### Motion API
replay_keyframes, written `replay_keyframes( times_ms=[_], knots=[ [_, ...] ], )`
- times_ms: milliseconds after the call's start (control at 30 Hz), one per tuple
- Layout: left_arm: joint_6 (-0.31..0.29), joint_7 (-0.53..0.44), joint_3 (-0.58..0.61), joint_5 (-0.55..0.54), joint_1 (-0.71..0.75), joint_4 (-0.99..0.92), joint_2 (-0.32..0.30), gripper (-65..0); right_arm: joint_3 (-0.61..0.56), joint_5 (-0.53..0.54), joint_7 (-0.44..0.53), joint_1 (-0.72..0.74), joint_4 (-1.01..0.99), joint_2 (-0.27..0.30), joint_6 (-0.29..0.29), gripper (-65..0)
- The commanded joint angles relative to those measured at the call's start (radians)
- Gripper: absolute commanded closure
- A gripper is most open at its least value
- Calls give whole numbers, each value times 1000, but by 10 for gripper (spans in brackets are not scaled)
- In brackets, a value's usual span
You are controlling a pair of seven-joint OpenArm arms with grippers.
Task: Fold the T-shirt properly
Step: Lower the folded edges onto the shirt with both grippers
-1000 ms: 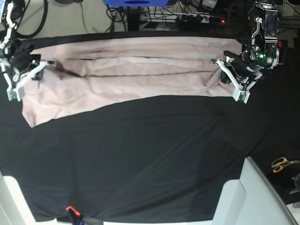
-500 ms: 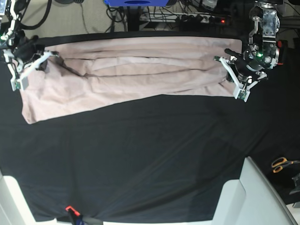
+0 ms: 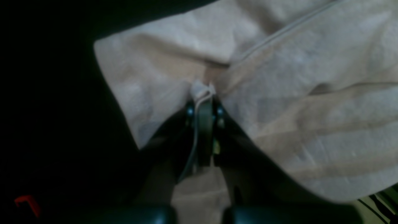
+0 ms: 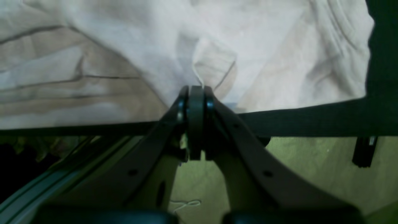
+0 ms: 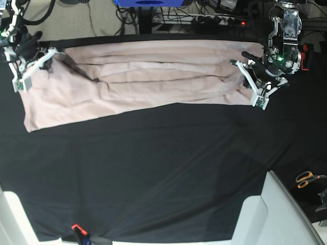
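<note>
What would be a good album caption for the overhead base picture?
Two robot hands, left and right, pinch opposite ends of a pale pink cotton T-shirt stretched across a black table cloth.

The right tool (image 5: 36, 64) has drawn the T-shirt (image 5: 153, 76) corner toward the table's far edge.

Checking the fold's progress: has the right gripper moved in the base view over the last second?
Yes. The right gripper, shut on the T-shirt, moved toward the table's far edge.

Black table cloth (image 5: 163, 173); cables (image 5: 204, 15) on floor behind; orange-handled scissors (image 5: 306, 178).
</note>
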Motion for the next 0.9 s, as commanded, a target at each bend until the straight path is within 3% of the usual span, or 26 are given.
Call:
replay_keyframes(
  times_ms=[0, 567, 867],
  knots=[
    [1, -12, -9, -5, -4, 18, -12, 0, 8, 2, 15, -9, 17, 9, 1, 0],
    [1, -13, -14, -5, -7, 20, -10, 0, -5, -1, 15, 94, -64, -13, 1, 0],
    [1, -13, -14, -2, -4, 20, -10, 0, -69, -1, -22, 211, -105, 30, 2, -3]
  ],
)
